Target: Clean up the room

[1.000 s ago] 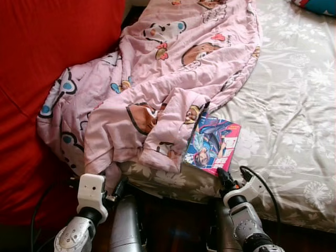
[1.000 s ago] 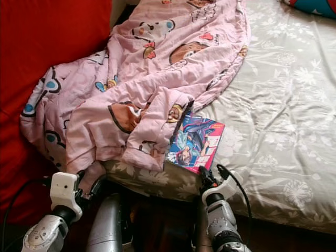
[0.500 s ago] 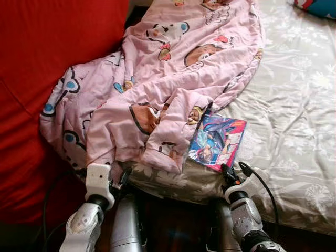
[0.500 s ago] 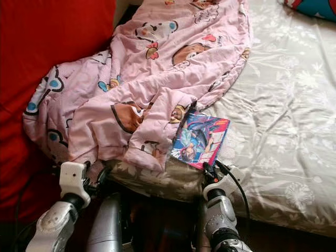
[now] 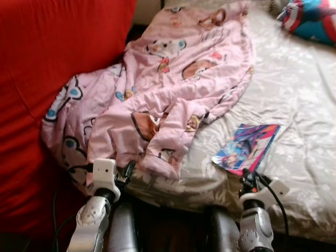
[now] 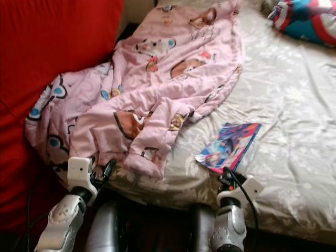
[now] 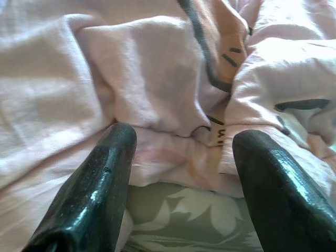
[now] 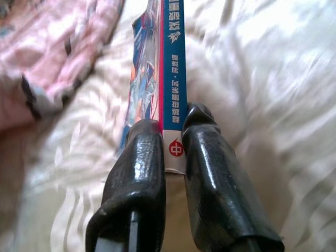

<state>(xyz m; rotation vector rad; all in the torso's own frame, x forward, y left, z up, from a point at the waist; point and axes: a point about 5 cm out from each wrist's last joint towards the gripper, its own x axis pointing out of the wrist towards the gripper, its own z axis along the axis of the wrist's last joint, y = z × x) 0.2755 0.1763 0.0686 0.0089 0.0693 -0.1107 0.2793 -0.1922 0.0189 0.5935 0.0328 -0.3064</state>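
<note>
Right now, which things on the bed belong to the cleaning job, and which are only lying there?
In the job:
- comic book, pinched at its edge by the right gripper
- pink blanket, crumpled just ahead of the open left gripper

Only lying there:
- grey floral bedsheet
- red sofa
- blue and red cushion

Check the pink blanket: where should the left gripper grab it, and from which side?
Probably the bunched fold of the pink blanket at the near bed edge, coming from the foot side, level with the mattress. The left gripper is open right in front of it, and there the cloth is thick and lifted off the grey sheet. The right gripper is shut on the book.
</note>
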